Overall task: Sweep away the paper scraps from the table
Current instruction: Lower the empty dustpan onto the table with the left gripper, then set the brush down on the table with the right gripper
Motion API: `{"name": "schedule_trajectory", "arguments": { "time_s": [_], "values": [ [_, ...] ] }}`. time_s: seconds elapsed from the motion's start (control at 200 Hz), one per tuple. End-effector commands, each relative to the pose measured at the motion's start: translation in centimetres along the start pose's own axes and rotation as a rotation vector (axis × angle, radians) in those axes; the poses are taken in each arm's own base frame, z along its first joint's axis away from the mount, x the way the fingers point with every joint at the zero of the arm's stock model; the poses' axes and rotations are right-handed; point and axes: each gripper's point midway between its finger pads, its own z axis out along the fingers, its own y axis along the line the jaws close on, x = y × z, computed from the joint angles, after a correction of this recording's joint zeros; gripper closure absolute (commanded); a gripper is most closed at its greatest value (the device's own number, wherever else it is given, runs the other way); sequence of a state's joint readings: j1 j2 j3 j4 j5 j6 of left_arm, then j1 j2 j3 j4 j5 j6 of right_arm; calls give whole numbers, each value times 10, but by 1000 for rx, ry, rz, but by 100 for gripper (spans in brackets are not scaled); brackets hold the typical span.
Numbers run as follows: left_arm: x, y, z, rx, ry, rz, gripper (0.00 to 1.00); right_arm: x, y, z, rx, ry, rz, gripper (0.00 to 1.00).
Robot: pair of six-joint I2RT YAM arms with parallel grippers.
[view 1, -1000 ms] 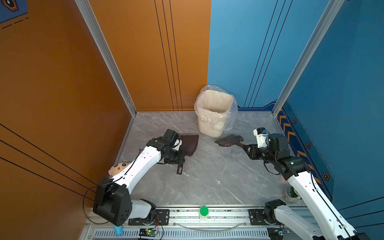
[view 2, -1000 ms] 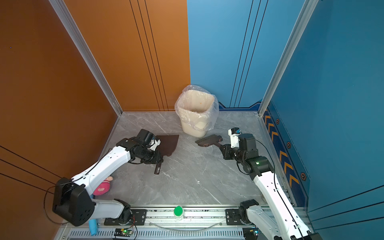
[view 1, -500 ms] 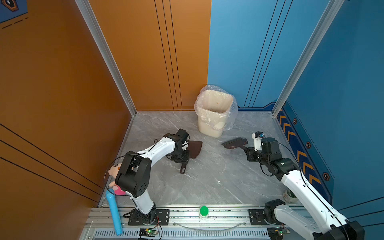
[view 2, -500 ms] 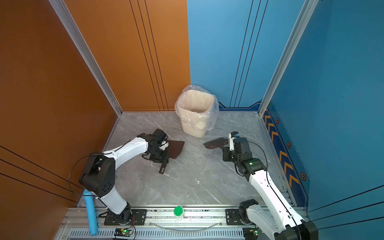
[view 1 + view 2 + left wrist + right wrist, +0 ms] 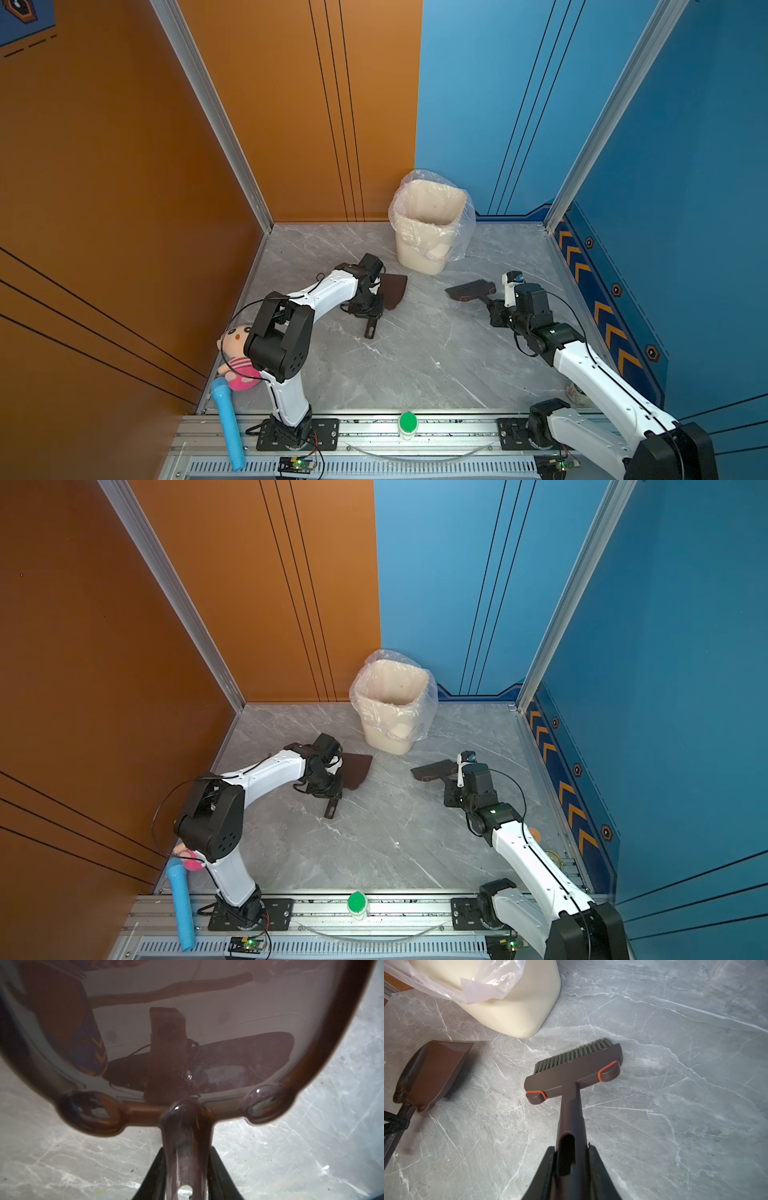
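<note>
My left gripper [image 5: 368, 309] [image 5: 328, 789] [image 5: 186, 1155] is shut on the handle of a brown dustpan [image 5: 395, 291] [image 5: 357, 769] [image 5: 187, 1022] [image 5: 433, 1072]. The pan rests low on the grey marble table [image 5: 415, 365] with its mouth towards the bin. My right gripper [image 5: 495, 308] [image 5: 451, 789] [image 5: 572, 1151] is shut on the handle of a brown brush [image 5: 471, 289] [image 5: 434, 769] [image 5: 577, 1068], whose bristles point away from the gripper, just above or on the table. A bare gap separates pan and brush. No paper scraps show in any view.
A cream bin [image 5: 428, 232] with a clear plastic liner stands at the back, behind pan and brush. A plush doll [image 5: 237, 357] and a blue tube [image 5: 228, 424] lie at the front left corner by the left arm's base. A green-capped object [image 5: 407, 422] sits on the front rail.
The left arm has folded back and carried the dustpan slightly right and down to the table. The right arm has drawn the brush a little right and lower. Both grips have held.
</note>
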State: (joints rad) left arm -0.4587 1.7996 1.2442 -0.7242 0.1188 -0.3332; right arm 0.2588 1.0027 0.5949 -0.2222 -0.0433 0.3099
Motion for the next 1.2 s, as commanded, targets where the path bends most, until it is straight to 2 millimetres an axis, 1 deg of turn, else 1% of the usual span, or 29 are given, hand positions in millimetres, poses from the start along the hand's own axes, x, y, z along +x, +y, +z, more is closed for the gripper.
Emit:
{"name": "schedule_trajectory", "arguments": {
  "time_s": [0.0,0.065,0.29,0.405,0.476,0.596,0.701,0.781,0.836,0.886,0.991,1.061,1.081,1.086,1.096,1.101,1.106,1.111,1.116,1.131,1.196],
  "values": [
    [-10,-1,-3,-31,-46,2,65,-3,-6,1,15,-50,32,96],
    [-11,-1,-2,-29,-48,0,61,2,-6,2,8,-38,39,94],
    [-8,-3,9,-21,-32,-7,61,23,-11,7,12,-4,64,93],
    [-7,-4,8,-22,-32,-7,60,33,-14,7,18,8,75,91],
    [-9,-5,3,-23,-49,-7,58,38,-15,7,18,17,79,87],
    [-13,-4,-8,-29,-85,-5,56,47,-19,8,27,32,89,77],
    [-15,-3,-18,-34,-116,-2,53,52,-20,9,27,39,105,72],
    [-16,-3,-25,-37,-135,2,52,56,-21,9,30,50,119,64],
    [-16,-2,-29,-40,-147,2,50,57,-21,8,29,54,124,60],
    [-16,-2,-32,-42,-157,1,43,57,-21,8,30,56,130,57],
    [-19,-2,-42,-43,-189,-1,41,57,-21,6,31,56,136,52],
    [-21,0,-50,-53,-216,2,36,56,-21,3,32,51,138,49],
    [-22,1,-52,-59,-225,4,31,56,-21,3,32,49,139,49],
    [-22,2,-53,-61,-228,6,29,55,-21,2,31,46,138,49],
    [-22,3,-53,-64,-232,6,20,54,-21,2,30,44,138,49],
    [-22,3,-54,-65,-236,7,18,54,-21,1,31,43,138,49],
    [-23,3,-55,-67,-238,8,8,53,-21,1,30,41,137,48],
    [-23,3,-56,-67,-241,9,3,53,-21,1,30,40,136,48],
    [-23,3,-56,-70,-243,10,0,53,-21,1,30,39,136,48],
    [-24,5,-58,-77,-255,13,2,52,-21,0,29,34,135,48],
    [-28,10,-68,-102,-306,15,2,44,-19,-3,21,9,120,48]
  ]
}}
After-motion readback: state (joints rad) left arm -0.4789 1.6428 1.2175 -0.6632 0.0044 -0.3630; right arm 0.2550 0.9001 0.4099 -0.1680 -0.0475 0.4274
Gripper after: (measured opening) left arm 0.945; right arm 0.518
